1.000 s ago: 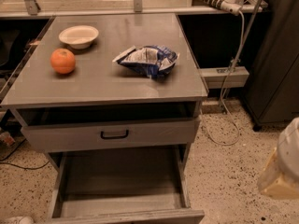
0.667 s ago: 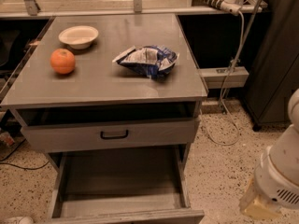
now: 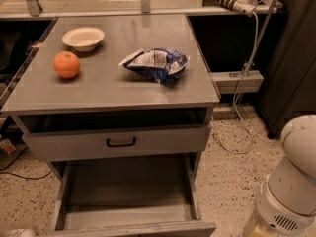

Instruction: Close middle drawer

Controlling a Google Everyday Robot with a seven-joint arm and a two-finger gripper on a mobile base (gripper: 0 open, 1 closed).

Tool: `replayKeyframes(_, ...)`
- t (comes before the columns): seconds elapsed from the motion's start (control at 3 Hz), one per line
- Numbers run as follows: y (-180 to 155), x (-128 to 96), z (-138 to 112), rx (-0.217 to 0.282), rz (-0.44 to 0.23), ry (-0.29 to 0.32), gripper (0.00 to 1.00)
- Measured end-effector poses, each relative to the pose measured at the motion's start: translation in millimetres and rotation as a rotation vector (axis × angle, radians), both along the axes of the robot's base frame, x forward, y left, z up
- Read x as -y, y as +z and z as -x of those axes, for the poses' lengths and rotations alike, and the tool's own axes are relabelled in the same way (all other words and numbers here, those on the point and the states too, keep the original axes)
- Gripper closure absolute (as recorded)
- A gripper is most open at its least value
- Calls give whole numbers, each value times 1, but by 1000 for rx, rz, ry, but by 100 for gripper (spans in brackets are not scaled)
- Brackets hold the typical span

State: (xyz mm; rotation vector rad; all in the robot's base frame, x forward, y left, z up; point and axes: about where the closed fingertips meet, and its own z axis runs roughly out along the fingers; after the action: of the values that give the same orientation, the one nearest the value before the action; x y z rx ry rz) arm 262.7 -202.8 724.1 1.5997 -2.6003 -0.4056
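The grey metal cabinet (image 3: 113,90) fills the middle of the camera view. The middle drawer (image 3: 128,194) is pulled far out toward me, a long deep empty grey tray. Its flat front (image 3: 143,229) lies at the bottom edge of the view and its handle is hidden. Above it the taller-fronted top drawer (image 3: 74,144), with a black loop handle (image 3: 121,142), stands slightly open. The lowest drawer is out of view. My gripper is just partly in view at the bottom edge. A white rounded arm segment (image 3: 291,181) shows at the lower right, to the right of the open drawer and apart from it.
On the cabinet top lie an orange (image 3: 66,64), a white bowl (image 3: 84,37) and a blue-and-white chip bag (image 3: 157,63). A white cable (image 3: 247,63) hangs down to the speckled floor at the right, next to a dark cabinet (image 3: 291,58).
The white arm segment has come further into view at the lower right and sits lower. The drawers and the things on top have not moved.
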Motion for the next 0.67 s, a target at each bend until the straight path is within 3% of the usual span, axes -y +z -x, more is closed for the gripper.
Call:
replayKeyframes(0.33,-40,-9,5,-24,-59,-29,100)
replayKeyframes(0.67,-106,-24,3,-67,-120,-82,100)
